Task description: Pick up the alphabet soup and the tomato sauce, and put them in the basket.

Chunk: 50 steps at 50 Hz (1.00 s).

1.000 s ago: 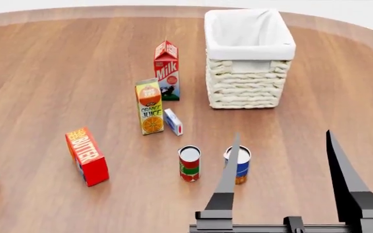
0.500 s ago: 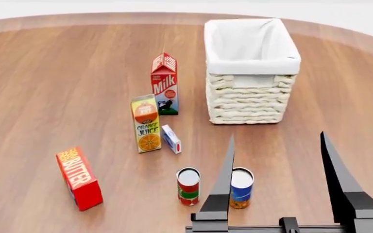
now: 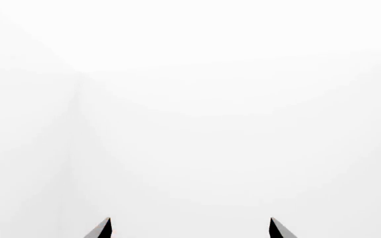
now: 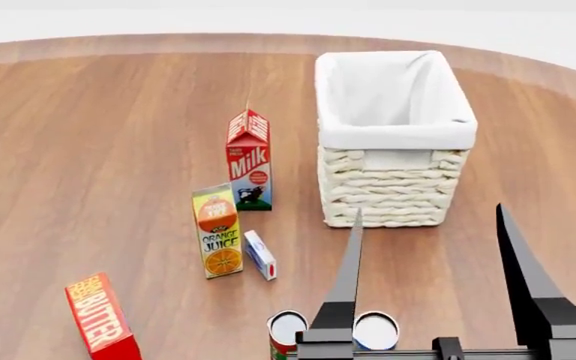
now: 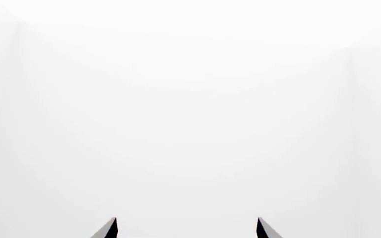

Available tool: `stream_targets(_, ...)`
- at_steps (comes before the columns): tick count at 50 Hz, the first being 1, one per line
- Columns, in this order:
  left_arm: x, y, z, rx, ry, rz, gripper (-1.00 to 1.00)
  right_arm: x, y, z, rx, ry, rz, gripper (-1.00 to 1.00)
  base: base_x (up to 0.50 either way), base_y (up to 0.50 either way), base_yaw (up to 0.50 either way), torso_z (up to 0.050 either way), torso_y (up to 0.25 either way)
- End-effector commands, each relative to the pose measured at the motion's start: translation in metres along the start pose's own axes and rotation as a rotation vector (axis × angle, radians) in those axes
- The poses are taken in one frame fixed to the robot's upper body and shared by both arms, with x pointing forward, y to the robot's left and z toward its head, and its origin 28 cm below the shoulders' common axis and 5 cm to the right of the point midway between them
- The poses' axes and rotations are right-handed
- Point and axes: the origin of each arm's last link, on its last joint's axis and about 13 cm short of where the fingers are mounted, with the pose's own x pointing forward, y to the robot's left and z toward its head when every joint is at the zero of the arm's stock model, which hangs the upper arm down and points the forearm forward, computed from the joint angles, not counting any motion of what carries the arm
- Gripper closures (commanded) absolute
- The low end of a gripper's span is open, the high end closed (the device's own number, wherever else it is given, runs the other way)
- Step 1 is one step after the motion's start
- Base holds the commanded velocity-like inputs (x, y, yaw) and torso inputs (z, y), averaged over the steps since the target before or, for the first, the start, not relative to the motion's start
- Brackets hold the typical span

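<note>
The tomato sauce can (image 4: 286, 331) stands at the bottom edge of the head view, showing its pale lid and a strip of red label. The alphabet soup can (image 4: 376, 330) stands just to its right; only its pale lid shows, behind my right gripper's left finger (image 4: 346, 285). The cream wicker basket (image 4: 393, 180) with a white liner stands further back. My right gripper (image 4: 429, 211) is open and empty above the near table, over the cans. Both wrist views show only white beyond the spread tips of the left gripper (image 3: 190, 220) and the right gripper (image 5: 186, 220).
A milk carton (image 4: 250, 159), an orange juice carton (image 4: 217, 241) and a small white-and-blue box (image 4: 260, 255) stand left of the basket. A red butter box (image 4: 101, 315) stands at the near left. The round wooden table (image 4: 88, 150) curves away at the back.
Everything on the table has slid down the head view as the view rose. The cans have gone from mid-frame to the bottom edge. My right gripper keeps its place, still open.
</note>
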Motion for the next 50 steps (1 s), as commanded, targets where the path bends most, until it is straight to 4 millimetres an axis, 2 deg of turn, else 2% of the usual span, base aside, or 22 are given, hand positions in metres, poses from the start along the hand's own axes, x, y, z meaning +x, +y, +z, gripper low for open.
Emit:
stream_targets(1,0.000,-0.001,0.000,0.002,0.000,-0.003,-1.00,0.001,0.000,0.003,0.002,-0.005,0.003,-1.00,0.29,0.00,0.00,0.000,0.000)
stream_targets(3,0.000,0.000,0.001,0.000,-0.001,0.000,-1.00,0.001,0.001,0.003,0.002,-0.009,0.006,-1.00,0.30,0.00,0.00,0.000,0.000)
stream_targets(5,-0.001,0.000,0.000,-0.002,0.000,0.001,-1.00,-0.004,0.002,-0.006,0.001,-0.008,0.006,-1.00,0.31,0.00,0.00,0.000,0.000)
stream_targets(10,-0.001,0.000,0.001,-0.003,-0.002,-0.001,-1.00,0.002,0.001,0.005,0.000,-0.014,0.008,-1.00,0.31,0.00,0.00,0.000,0.000)
stream_targets(16,-0.001,0.000,0.002,-0.001,-0.003,-0.002,-1.00,-0.003,0.002,-0.004,0.002,-0.014,0.007,-1.00,0.31,0.00,0.00,0.000,0.000)
stream_targets(18,-0.001,-0.001,0.001,0.006,0.000,-0.007,-1.00,0.001,0.001,0.004,0.006,-0.016,0.007,-1.00,0.31,0.00,0.00,0.000,0.000)
stream_targets(35,-0.001,-0.004,0.002,0.000,-0.003,-0.013,-1.00,0.000,0.000,0.007,0.011,-0.024,0.001,-1.00,0.31,0.00,0.00,0.000,0.001)
stream_targets(40,0.000,-0.003,0.004,-0.012,-0.002,-0.014,-1.00,0.000,-0.001,0.006,0.009,-0.024,-0.003,-1.00,0.31,0.00,0.00,0.000,0.000)
stream_targets(44,0.000,-0.003,0.004,-0.008,-0.002,-0.015,-1.00,-0.005,0.001,-0.003,0.011,-0.026,-0.001,-1.00,0.31,0.00,0.00,0.000,0.000)
stream_targets(47,0.000,-0.004,0.003,-0.008,0.000,-0.015,-1.00,-0.005,0.001,-0.002,0.011,-0.028,0.000,-1.00,0.31,0.00,0.00,0.000,0.000)
stream_targets(48,0.000,-0.004,0.003,-0.007,0.001,-0.017,-1.00,-0.001,0.000,0.004,0.011,-0.029,-0.001,-1.00,0.31,0.00,0.00,0.000,0.000)
stream_targets(50,-0.001,-0.004,0.002,-0.006,0.001,-0.017,-1.00,-0.005,0.001,-0.002,0.012,-0.028,-0.001,-1.00,0.31,0.00,0.00,0.000,0.000)
